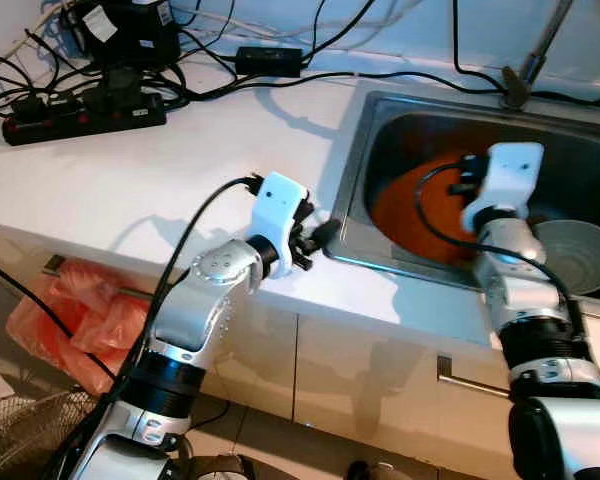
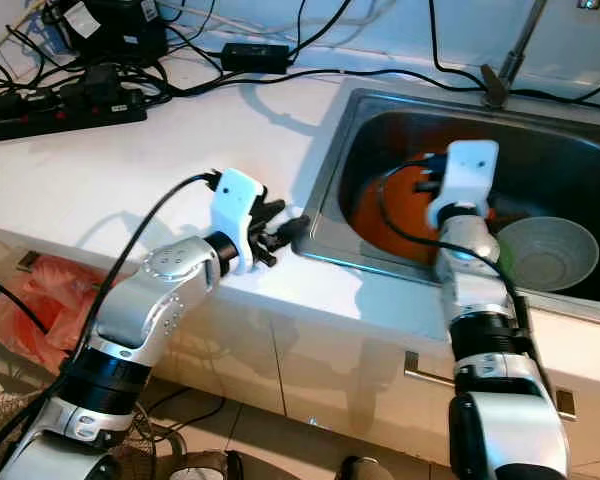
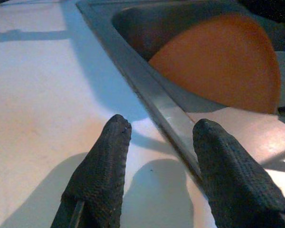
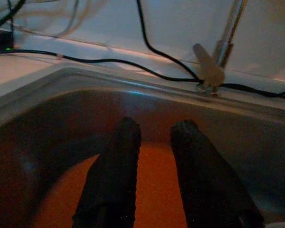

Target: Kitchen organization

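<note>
An orange plate (image 1: 410, 215) lies in the steel sink (image 1: 350, 170), with a grey bowl (image 1: 580, 255) beside it on the right. My right gripper (image 4: 156, 126) is held over the sink, well above the plate (image 4: 154, 190), open by a narrow gap with nothing between its fingers. My left gripper (image 1: 320, 235) hovers low over the white counter at the sink's left rim (image 3: 156, 99), pointing toward the plate (image 3: 218, 57). It stands open and empty.
A black power strip (image 1: 80, 115), adapters and cables crowd the counter's back left. The faucet base (image 1: 515, 90) stands behind the sink. Below the counter are cabinet doors with a handle (image 1: 470, 385), a red plastic bag (image 1: 80, 305) and a wire fan (image 1: 20, 420).
</note>
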Tool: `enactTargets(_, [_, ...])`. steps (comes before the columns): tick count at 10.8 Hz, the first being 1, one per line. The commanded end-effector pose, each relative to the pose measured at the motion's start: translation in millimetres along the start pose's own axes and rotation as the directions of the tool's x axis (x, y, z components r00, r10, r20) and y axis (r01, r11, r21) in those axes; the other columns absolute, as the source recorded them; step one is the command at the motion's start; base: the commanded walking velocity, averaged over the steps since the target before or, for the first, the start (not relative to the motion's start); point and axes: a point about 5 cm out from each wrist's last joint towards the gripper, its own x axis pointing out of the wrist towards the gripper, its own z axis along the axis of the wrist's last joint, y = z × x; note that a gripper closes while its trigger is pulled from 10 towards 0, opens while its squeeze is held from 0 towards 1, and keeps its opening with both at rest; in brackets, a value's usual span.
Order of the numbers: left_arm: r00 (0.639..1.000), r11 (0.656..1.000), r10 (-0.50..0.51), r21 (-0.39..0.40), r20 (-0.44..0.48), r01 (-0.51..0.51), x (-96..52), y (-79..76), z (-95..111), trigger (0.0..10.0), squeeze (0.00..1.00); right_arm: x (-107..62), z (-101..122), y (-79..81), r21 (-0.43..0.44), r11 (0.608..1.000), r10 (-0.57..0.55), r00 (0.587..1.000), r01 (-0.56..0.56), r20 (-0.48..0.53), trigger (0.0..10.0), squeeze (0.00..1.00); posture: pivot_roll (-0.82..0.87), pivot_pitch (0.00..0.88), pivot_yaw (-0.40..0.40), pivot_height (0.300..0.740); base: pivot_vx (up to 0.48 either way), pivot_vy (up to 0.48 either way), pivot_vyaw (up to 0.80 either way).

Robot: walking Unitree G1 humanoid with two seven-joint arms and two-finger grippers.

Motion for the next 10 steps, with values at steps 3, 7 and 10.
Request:
enactTargets(3, [1.0, 1.0, 0.004, 0.008, 0.005, -0.005, -0.5, -0.5, 0, 10.0, 0.0, -0.4, 0, 2.5, -0.01, 1.0, 0.012, 1.0, -0.011, 0.004, 10.0, 0.0, 0.07, 0.101, -0.023, 0.74, 0.0, 0.0, 0.0])
enactTargets(7, [0.995, 0.996, 0.079, 0.031, 0.062, -0.081, 0.1, 4.8, 3, 10.0, 0.0, -1.5, 3, 4.4, 0.004, 1.0, 0.009, 0.999, -0.009, 0.042, 10.0, 0.0, 0.06, 0.098, -0.022, 0.74, 0.0, 0.0, 0.0])
enactTargets(10, [0.892, 0.929, 0.337, 0.045, 0.301, -0.366, -5.5, 27.0, 29, 10.0, 0.0, -10.3, 23, 19.7, 0.102, 0.987, 0.099, 0.971, -0.123, 0.217, 10.0, 0.0, 0.06, 0.098, -0.022, 0.74, 0.0, 0.0, 0.0])
